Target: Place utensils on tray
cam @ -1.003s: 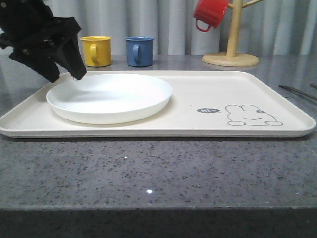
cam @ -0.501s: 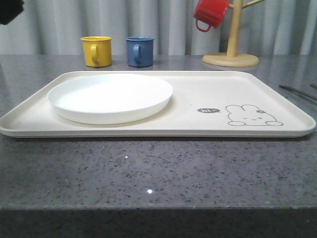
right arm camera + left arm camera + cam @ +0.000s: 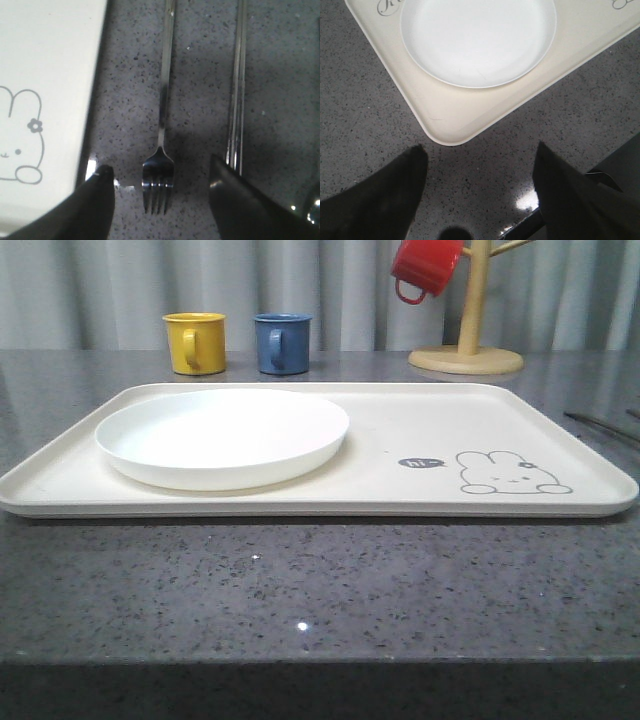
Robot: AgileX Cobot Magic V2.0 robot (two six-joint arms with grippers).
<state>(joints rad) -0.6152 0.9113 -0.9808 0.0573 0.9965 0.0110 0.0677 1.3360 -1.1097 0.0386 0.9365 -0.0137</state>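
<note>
So far no utensil has reached the tray (image 3: 400,420): its cream surface carries a white plate (image 3: 222,435) toward its left end, and the stretch beside the bunny drawing is bare. All three pieces remain to be moved.

On the grey desk (image 3: 200,100), just off the tray's right edge, the fork (image 3: 161,150) lies flat, its handle running parallel to that edge. The chopsticks (image 3: 235,100) lie alongside it, a little farther from the tray. A rounded shiny edge at the frame corner may be the spoon (image 3: 315,212), but too little of it shows to be sure.

The right pincer (image 3: 160,200) is spread wide, holding nothing, and hovers above the fork with the tines centred between its fingertips; I judge it set up for a grasp at the head end.

The left pincer (image 3: 480,195) is likewise spread and empty, hanging over the desk just off the tray's rounded corner nearest the plate.
</note>
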